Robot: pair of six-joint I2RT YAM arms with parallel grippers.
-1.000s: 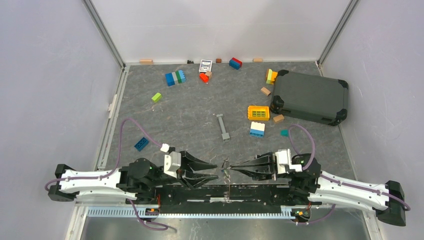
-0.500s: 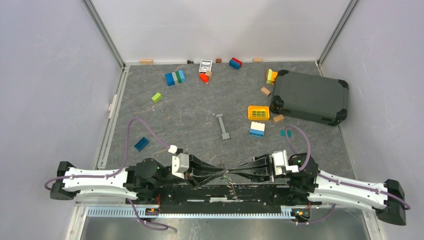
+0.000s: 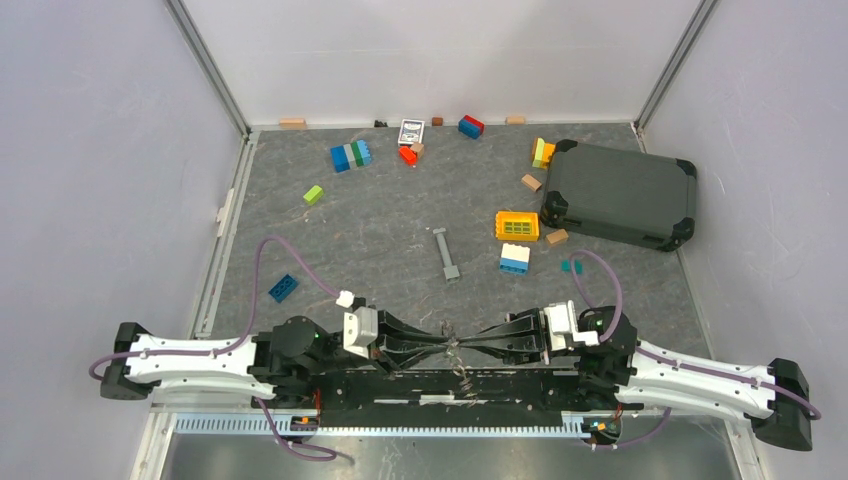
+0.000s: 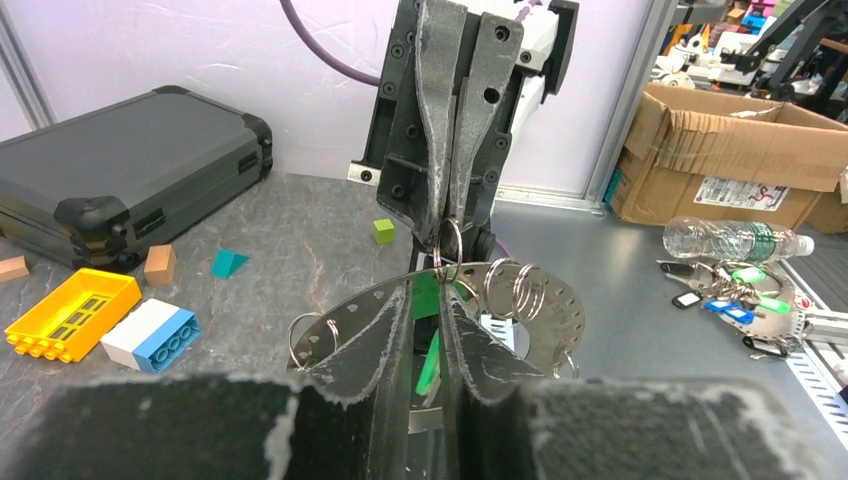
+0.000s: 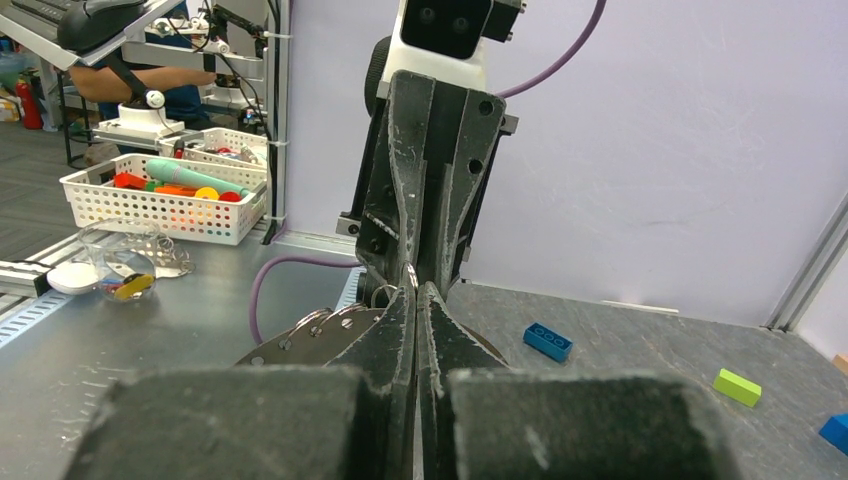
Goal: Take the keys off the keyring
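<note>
My two grippers meet tip to tip at the near middle of the table. The left gripper (image 3: 446,343) is shut, and a green-headed key (image 4: 430,365) shows in the narrow gap between its fingers (image 4: 428,288). The right gripper (image 3: 468,345) is shut on the thin silver keyring (image 4: 450,243), pinched at its tips (image 5: 415,286). The ring hangs through a perforated half-round metal plate (image 4: 545,300) that carries several other wire rings. More silver keys (image 3: 462,365) dangle below the tips; their details are too small to tell.
A grey metal bar (image 3: 446,254) lies mid-table. A yellow grid block (image 3: 517,225), a white-and-blue brick (image 3: 514,259) and a dark case (image 3: 620,195) are to the right. A blue brick (image 3: 282,288) is on the left, and loose bricks lie along the back wall.
The left gripper swung right and closed from open. The right gripper shifted slightly left. Their tips now meet at the ring. Nothing visibly moved in the last half second.
</note>
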